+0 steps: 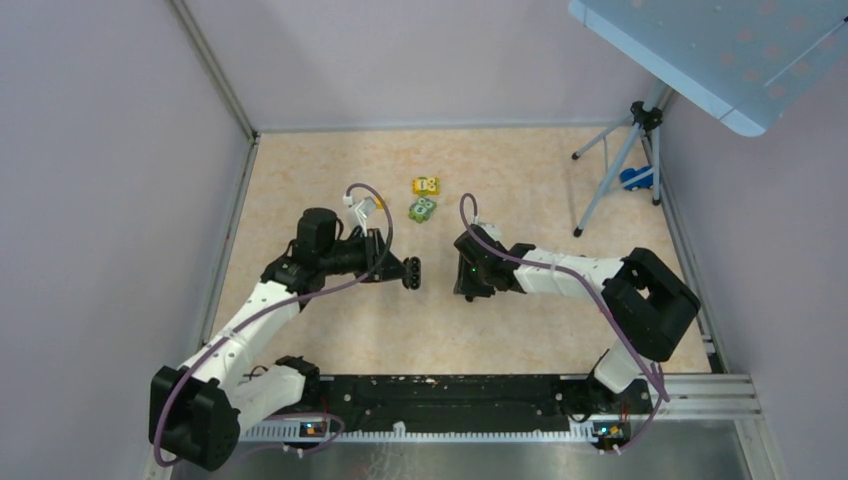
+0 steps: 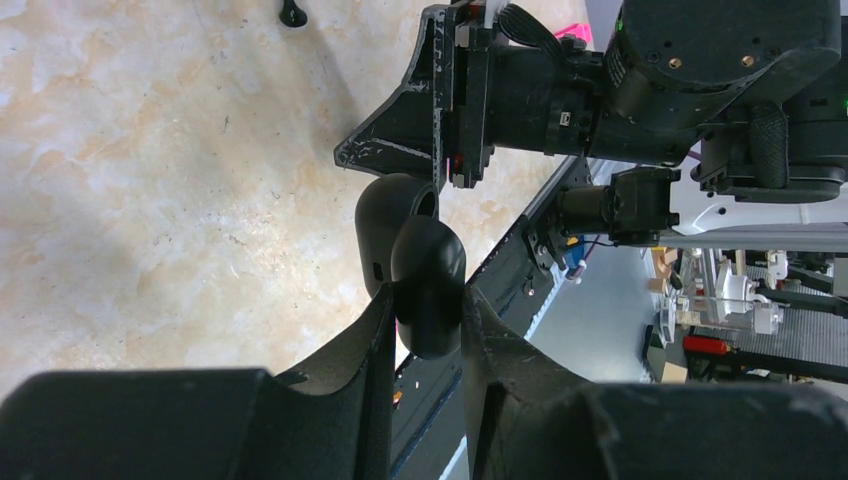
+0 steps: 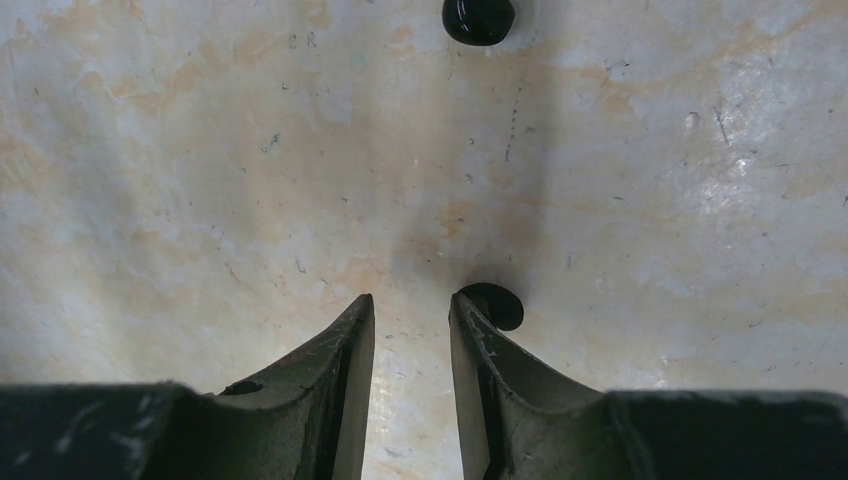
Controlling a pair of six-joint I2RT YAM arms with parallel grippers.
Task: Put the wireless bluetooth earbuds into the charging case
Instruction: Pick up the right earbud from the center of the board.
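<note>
My left gripper [image 2: 428, 300] is shut on the black charging case [image 2: 428, 270] and holds it above the table. A second rounded black part of the case [image 2: 395, 215] shows behind the first. In the top view the left gripper [image 1: 411, 272] faces the right gripper [image 1: 468, 288] across a small gap. My right gripper [image 3: 412, 300] points down at the table, open, with nothing between its fingers. One black earbud [image 3: 497, 305] lies just outside its right fingertip. The other earbud [image 3: 479, 18] lies farther ahead. One earbud [image 2: 292, 12] also shows in the left wrist view.
A yellow toy block [image 1: 426, 185] and a green toy block [image 1: 422, 208] sit behind the grippers. A tripod [image 1: 618, 165] stands at the back right under a pale blue panel [image 1: 730, 50]. Walls close in the table on the left, back and right.
</note>
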